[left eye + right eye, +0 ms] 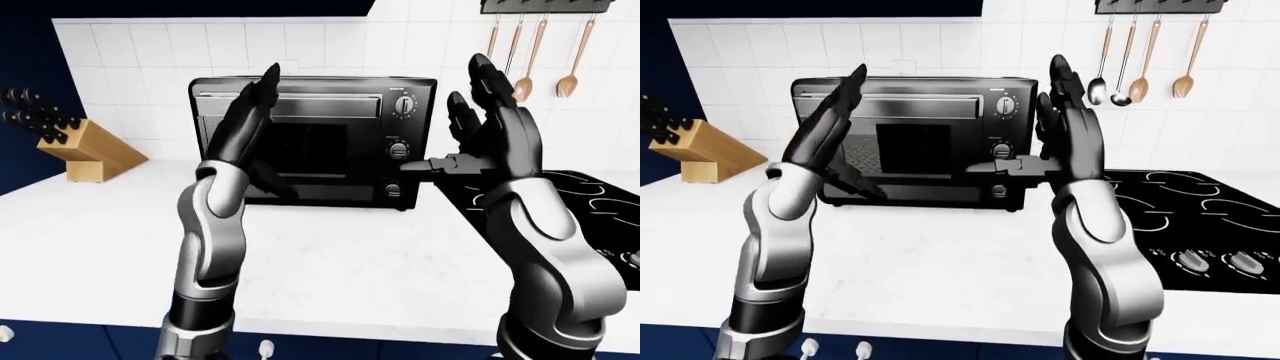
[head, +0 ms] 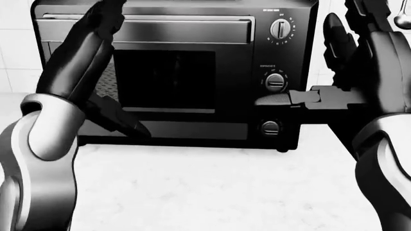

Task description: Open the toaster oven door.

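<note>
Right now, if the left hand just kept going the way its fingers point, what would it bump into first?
Probably the toaster oven. The left hand is open, fingers angled up toward the handle bar along the door's top edge. Depth is unclear, so it might clear the top.

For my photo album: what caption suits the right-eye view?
Both open hands, left hand and right hand, raised before the closed toaster oven.

Both grey-and-black jointed arms rise from the bottom of the left-eye view. The black three-finger left hand (image 1: 245,124) stands left of centre, fingers extended upward; the matching right hand (image 1: 495,120) stands right, fingers spread, thumb pointing left.
</note>
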Robot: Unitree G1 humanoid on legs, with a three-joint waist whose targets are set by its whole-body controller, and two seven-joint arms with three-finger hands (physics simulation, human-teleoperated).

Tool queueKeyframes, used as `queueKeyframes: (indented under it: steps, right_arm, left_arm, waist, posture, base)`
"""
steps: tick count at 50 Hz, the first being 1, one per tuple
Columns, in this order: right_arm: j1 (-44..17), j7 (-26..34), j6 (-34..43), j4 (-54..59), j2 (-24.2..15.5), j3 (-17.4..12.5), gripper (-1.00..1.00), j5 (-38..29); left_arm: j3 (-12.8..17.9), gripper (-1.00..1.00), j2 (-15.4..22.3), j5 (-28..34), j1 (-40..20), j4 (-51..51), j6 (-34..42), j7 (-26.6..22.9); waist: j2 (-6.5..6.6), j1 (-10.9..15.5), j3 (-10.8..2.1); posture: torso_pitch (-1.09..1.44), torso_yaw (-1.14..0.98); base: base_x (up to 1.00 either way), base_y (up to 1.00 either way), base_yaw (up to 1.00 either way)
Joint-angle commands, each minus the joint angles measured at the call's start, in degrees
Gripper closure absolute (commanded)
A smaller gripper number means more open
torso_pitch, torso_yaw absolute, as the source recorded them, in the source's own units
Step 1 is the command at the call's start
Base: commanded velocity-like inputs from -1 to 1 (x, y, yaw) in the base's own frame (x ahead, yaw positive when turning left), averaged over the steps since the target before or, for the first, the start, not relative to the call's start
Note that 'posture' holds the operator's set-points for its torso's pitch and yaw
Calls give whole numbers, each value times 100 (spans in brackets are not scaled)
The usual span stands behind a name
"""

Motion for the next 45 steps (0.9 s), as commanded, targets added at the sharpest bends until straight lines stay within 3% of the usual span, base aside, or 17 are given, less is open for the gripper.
queueKeyframes:
  steps: [1,10,31,45]
  right_arm:
    - [-159,-12,-125,-97,-40,-34,-100,8]
    - [-139,-22,-160,-93,-18,-8,-100,-7]
    - [-136,-21,-280,5,-3,9,-100,-42]
    - [-166,-33,-245,-6,-9,10,-100,-30]
  left_arm:
    - [81,-100,14,234,-215,13,-381,189]
    - [7,-100,31,1167,-227,589,-1275,566]
    - [12,-100,6,1482,-531,1807,-1670,800]
    - [-2,-100,146,1715,-1096,2827,-1943,1142]
  waist:
    - [-6,-1,-8]
    - [-14,-43,-13]
    - [4,-92,-26]
    - [0,-113,-26]
  posture:
    - [-61,0]
    - [-61,0]
    - [-61,0]
    - [-61,0]
  base:
    - [0,0,0]
    - [0,0,0]
    - [0,0,0]
    - [0,0,0]
